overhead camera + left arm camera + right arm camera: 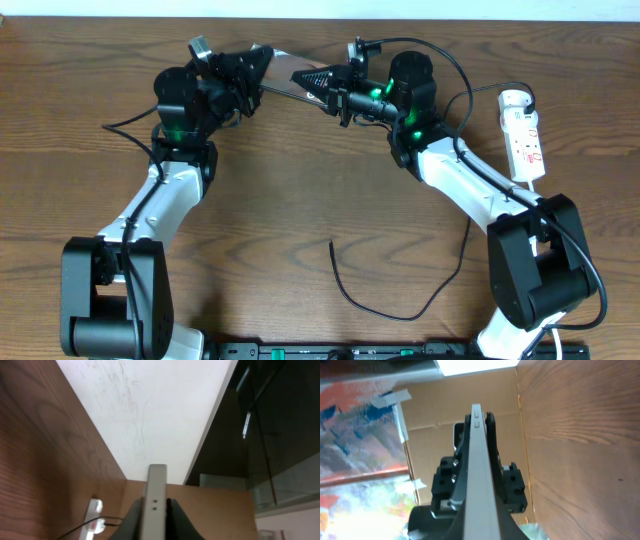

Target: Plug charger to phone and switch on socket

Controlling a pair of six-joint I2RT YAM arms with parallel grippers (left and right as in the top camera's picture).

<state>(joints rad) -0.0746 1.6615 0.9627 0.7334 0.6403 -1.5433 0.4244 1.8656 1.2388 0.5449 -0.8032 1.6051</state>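
Holding the phone point(156, 480) roughly flat above the table point(280, 190), we have the left tool point(155, 506) and right tool point(479, 427) both clamped on it, likely steadying its port. The charger point(345, 292) lies loose; the socket point(524, 135) sits far right.

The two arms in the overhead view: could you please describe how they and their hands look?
Both the left arm and right arm have white rounded link shells joined by bulky black joint housings, with a thin black cable running along each. Green lights glow near both wrists. The left hand and right hand are black and tapering.
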